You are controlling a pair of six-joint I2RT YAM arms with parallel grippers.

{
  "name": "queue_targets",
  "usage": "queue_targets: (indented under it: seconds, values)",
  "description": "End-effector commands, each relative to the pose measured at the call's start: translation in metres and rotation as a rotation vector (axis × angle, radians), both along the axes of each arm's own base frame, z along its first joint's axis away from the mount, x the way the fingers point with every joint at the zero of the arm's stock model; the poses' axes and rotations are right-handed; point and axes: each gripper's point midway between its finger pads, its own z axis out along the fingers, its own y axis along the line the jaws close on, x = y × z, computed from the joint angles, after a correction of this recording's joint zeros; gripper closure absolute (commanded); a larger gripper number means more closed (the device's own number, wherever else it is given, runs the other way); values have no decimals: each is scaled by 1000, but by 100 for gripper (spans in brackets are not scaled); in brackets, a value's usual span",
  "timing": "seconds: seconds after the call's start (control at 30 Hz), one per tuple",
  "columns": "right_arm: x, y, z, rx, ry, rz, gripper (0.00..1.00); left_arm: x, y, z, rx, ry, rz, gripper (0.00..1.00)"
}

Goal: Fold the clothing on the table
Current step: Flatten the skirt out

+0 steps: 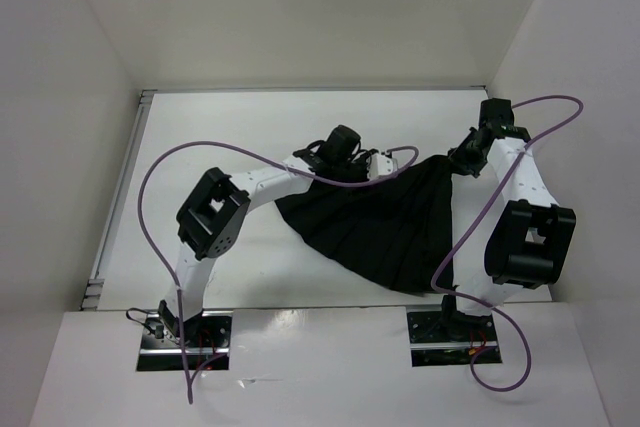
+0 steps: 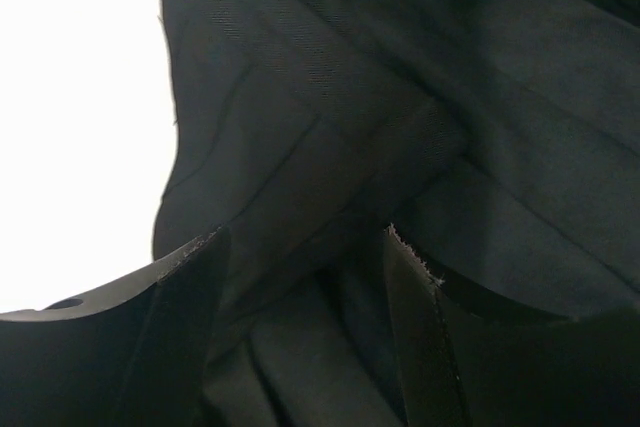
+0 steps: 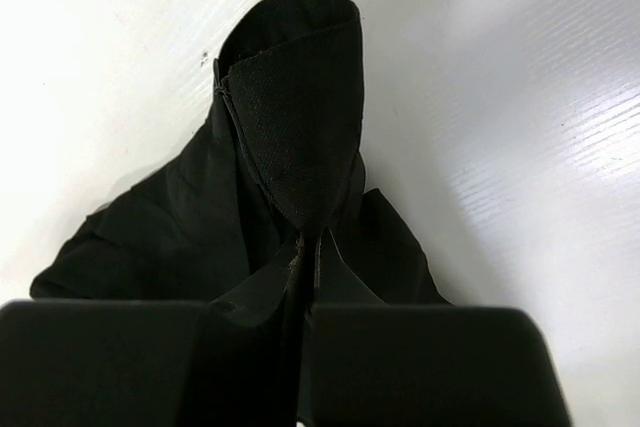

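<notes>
The clothing point(image 1: 385, 227), a black pleated skirt, lies spread on the white table point(image 1: 200, 137) and is drawn up toward its far right corner. My left gripper point(image 1: 385, 165) is at the skirt's far edge. In the left wrist view the left gripper point(image 2: 305, 257) is open, and pleated cloth point(image 2: 400, 97) bunches between its fingers point(image 2: 420, 327). My right gripper point(image 1: 461, 160) holds the far right corner. In the right wrist view the right gripper point(image 3: 310, 247) is shut on the skirt, and a flap of fabric point(image 3: 295, 117) sticks out past the fingertips above the table point(image 3: 520, 147).
White upright walls point(image 1: 60, 97) stand on the left, far and right point(image 1: 585, 47) sides of the table. Purple cables point(image 1: 150, 217) loop over both arms. A metal rail point(image 1: 108, 237) runs along the table's left edge. The arm bases point(image 1: 185, 332) sit at the near edge.
</notes>
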Motion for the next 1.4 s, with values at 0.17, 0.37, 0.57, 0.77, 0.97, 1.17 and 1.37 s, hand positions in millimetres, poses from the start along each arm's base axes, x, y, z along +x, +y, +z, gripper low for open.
queue_targets:
  seconds: [0.17, 0.37, 0.57, 0.77, 0.97, 1.17, 1.37]
  values:
    - [5, 3, 18, -5, -59, 21, 100, -16, -34, 4, -90, -2, -149, 45]
    - [7, 5, 25, -1, -78, 26, 100, -6, -46, -1, -119, 51, -90, 100]
    - [14, 5, 39, 3, -124, 24, 100, 21, -23, 98, -272, 147, 136, 100]
    - [15, 12, 59, 20, -194, 46, 100, 55, 60, 174, -431, 252, 460, 100]
    - [19, 35, 99, 70, -367, 192, 100, 81, 138, 194, -585, 322, 747, 100]
    - [27, 64, 169, 115, -592, 392, 100, 113, 203, 215, -734, 409, 865, 100]
    - [30, 81, 217, 112, -720, 523, 100, 123, 247, 259, -844, 431, 869, 100]
